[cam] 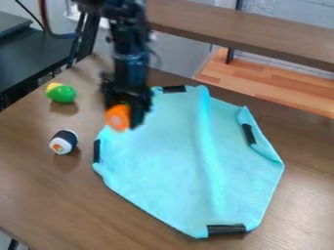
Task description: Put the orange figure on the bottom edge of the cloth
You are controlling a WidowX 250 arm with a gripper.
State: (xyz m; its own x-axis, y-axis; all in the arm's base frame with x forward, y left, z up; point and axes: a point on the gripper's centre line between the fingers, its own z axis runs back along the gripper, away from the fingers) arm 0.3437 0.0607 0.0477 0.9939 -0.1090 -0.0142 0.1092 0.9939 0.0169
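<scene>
In the camera view, your black two-finger gripper [124, 116] hangs pointing down beside the upper left edge of the light blue cloth [170, 161], at the end of the black robot arm [130, 46]. You have it clamped on the round orange figure [118, 117], which sits at the gripper's lower end, its paler face turned towards the camera. How high you are holding the figure over the work surface, you cannot tell from this angle.

The cloth spreads from just beside the gripper away to its right and down the view, on the brown wooden table [39, 190]. A raised fold runs down it, right of the gripper, and its right-hand border is turned over. You have four black strips on its border: one above and to the right of the gripper [174, 89], one below and to the left [96, 151], one well off to the right on the turned-over border [248, 134], and one far down to the right, on the bottom edge [226, 229].

Left of your gripper and a little above it lies a green toy with a yellow end [62, 93]. Below and to the left is a white roll-shaped toy with a black band and an orange patch [64, 142]. Both lie on the table, apart from the cloth.
</scene>
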